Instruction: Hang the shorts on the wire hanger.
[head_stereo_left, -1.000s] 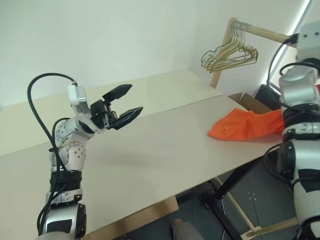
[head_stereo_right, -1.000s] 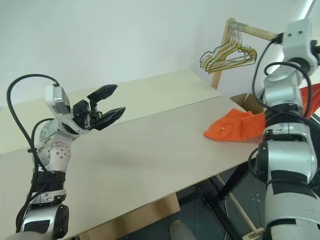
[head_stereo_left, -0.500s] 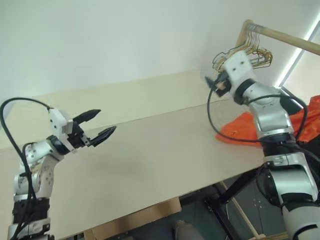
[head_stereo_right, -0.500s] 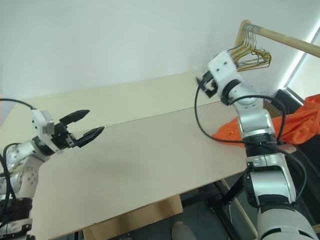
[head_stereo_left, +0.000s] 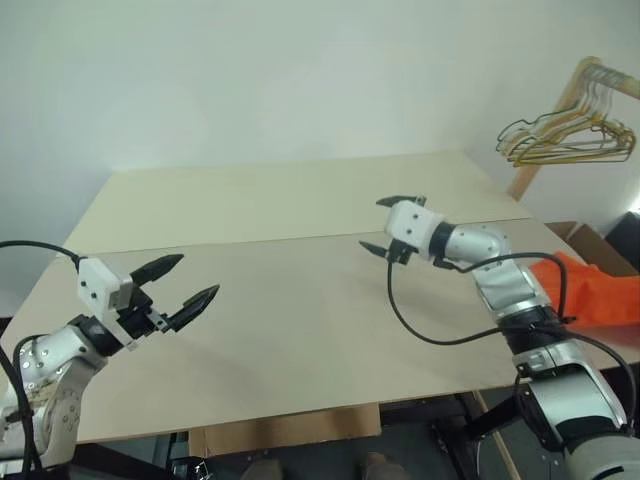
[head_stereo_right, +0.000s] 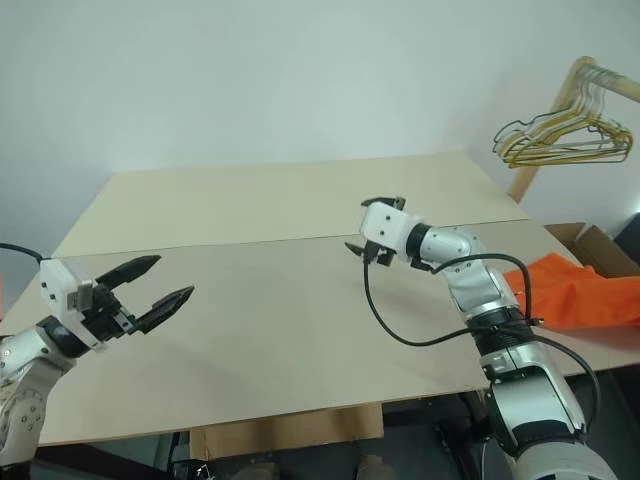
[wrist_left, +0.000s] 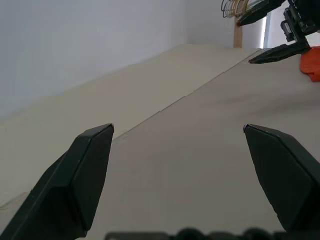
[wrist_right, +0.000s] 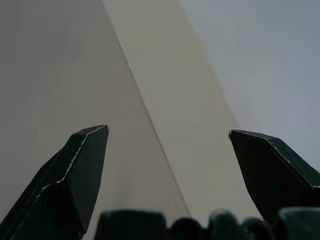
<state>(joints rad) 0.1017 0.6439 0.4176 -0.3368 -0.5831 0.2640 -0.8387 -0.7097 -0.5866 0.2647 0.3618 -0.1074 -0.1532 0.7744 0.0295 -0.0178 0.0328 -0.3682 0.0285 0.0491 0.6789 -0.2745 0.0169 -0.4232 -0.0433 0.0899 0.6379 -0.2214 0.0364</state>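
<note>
The orange shorts (head_stereo_right: 570, 295) lie crumpled at the table's right edge, partly hanging off it. My right gripper (head_stereo_left: 372, 223) hovers open and empty over the middle of the table, well left of the shorts, pointing left. The left gripper (head_stereo_left: 198, 276) stands open and empty above the table's near left part, pointing right. In the left wrist view its fingers (wrist_left: 85, 170) spread wide over bare board, with the right gripper (wrist_left: 272, 30) and a bit of the shorts (wrist_left: 311, 67) far ahead. The wire hanger is on the rack at the far right.
The beige table (head_stereo_left: 300, 200) is two boards with a seam running across. A wooden rack at the far right carries a bunch of gold and green hangers (head_stereo_left: 570, 135). A cardboard box (head_stereo_left: 590, 240) sits behind the shorts, and more cardboard (head_stereo_left: 290, 430) lies under the table's front edge.
The camera has swung left. My right arm came down from near the rack to the middle of the table. The left arm dropped lower and drew back left. Both grippers stayed open.
</note>
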